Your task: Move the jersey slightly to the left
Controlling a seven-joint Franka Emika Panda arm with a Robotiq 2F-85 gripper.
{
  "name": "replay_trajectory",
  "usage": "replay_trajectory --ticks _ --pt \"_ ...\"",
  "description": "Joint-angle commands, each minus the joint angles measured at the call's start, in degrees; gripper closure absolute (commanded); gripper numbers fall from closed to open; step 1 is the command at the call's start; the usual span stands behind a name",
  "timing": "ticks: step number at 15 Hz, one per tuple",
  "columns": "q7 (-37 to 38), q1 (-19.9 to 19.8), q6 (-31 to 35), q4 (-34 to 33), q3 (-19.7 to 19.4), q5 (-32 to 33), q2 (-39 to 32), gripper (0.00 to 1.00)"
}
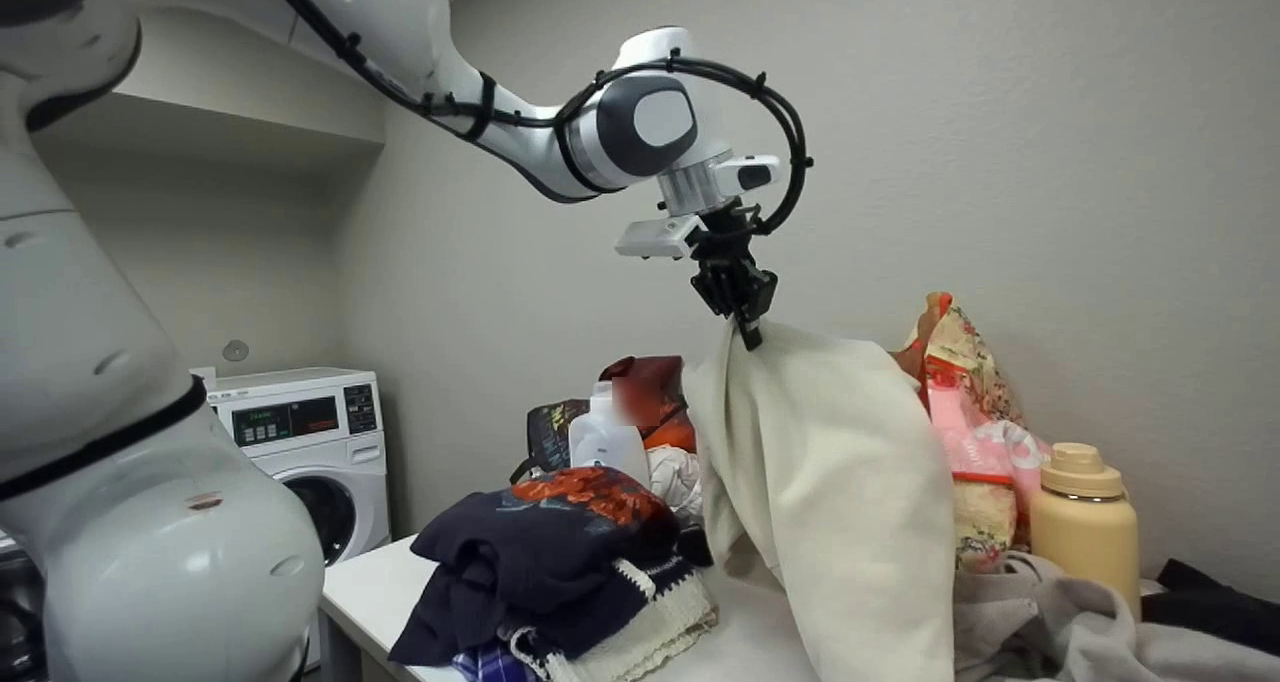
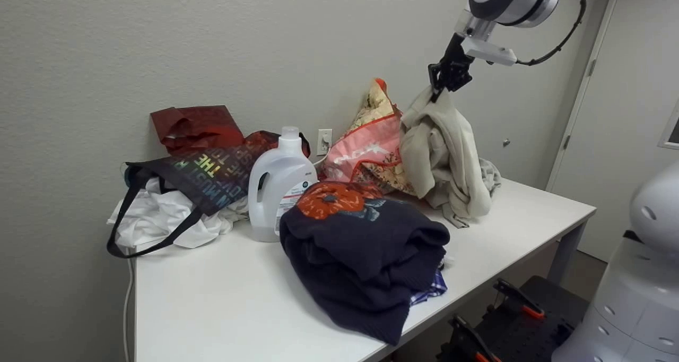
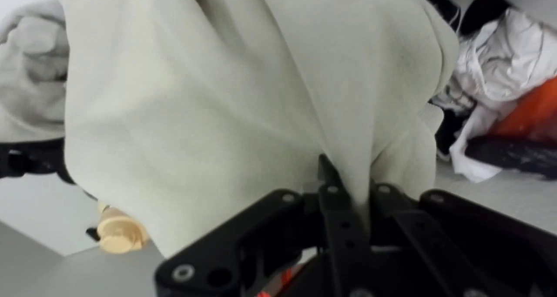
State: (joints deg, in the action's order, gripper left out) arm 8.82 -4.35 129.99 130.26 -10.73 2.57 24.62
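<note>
your claw [image 1: 746,332] pinches a fold of the cream jersey [image 1: 850,482], which hangs near the floral bag [image 2: 366,152] and hides part of it in both exterior views; near that bag stand a white jug [image 2: 286,184] and yellow bottle [image 1: 1085,527].

On the white tabletop [image 2: 212,309], a navy sweater [image 2: 360,250] with an orange floral print lies bunched, blue plaid cloth [image 2: 434,286] showing at its lower edge. A translucent detergent jug [image 2: 289,173] stands upright just beside it. A black tote bag [image 2: 209,173] with multicolored lettering lies over crumpled white fabric [image 2: 159,210], and a floral bag [image 2: 363,152] with a pink panel slumps near the wall outlet [image 2: 324,141]. In an exterior view, a pale-yellow bottle [image 1: 1085,532] stands behind rumpled gray cloth [image 1: 1075,612]; a front-loading laundry machine [image 1: 320,447] stands beyond the tabletop.
</note>
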Motion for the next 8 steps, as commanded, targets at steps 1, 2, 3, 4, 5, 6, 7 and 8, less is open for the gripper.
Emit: replay_trajectory --ticks 1,2,3,4,5,6,7,8 --pt "-4.78 -2.46 -8.81 0.85 -0.42 -1.96 -1.14 0.98" --pt "-3.32 -4.14 -9.64 1.77 0.25 0.56 -1.5 0.98" --pt "-2.33 -5.48 -8.72 3.3 0.51 2.62 -1.69 0.98" --pt "-1.85 -6.45 -7.52 4.69 0.64 4.23 -2.03 0.98" --pt "-2.15 -6.99 -6.57 6.15 0.4 4.87 -2.28 0.98" --pt "-2.25 -7.46 -5.84 7.43 0.26 5.37 -2.71 0.98" --pt "-2.65 -7.64 -4.92 8.8 -0.06 4.97 -3.18 0.98" --pt "-3.69 -7.41 -3.9 10.07 -0.65 3.35 -3.84 0.98"
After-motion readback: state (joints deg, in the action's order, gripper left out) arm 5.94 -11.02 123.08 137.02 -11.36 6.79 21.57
